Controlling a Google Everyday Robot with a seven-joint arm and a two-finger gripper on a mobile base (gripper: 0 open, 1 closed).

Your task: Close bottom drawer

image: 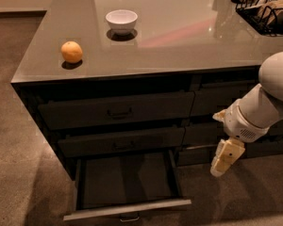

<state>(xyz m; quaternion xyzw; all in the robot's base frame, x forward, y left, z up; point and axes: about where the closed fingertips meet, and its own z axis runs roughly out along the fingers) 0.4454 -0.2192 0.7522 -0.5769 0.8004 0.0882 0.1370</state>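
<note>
The bottom drawer (127, 210) of the left stack is pulled far out over the carpet, its dark inside empty, its slim front at the lower edge of the view with a small handle (129, 217). My gripper (222, 161) hangs from the white arm to the right of the open drawer, at about the height of the drawer's inside and apart from it. It points down toward the floor and holds nothing that I can see.
Two closed drawers (118, 109) sit above the open one; another stack (226, 98) stands to the right, behind the arm. On the grey counter (179, 36) are an orange (71, 51), a white bowl (121, 20) and a black wire basket (266, 8). Brown carpet (19, 173) surrounds the cabinet.
</note>
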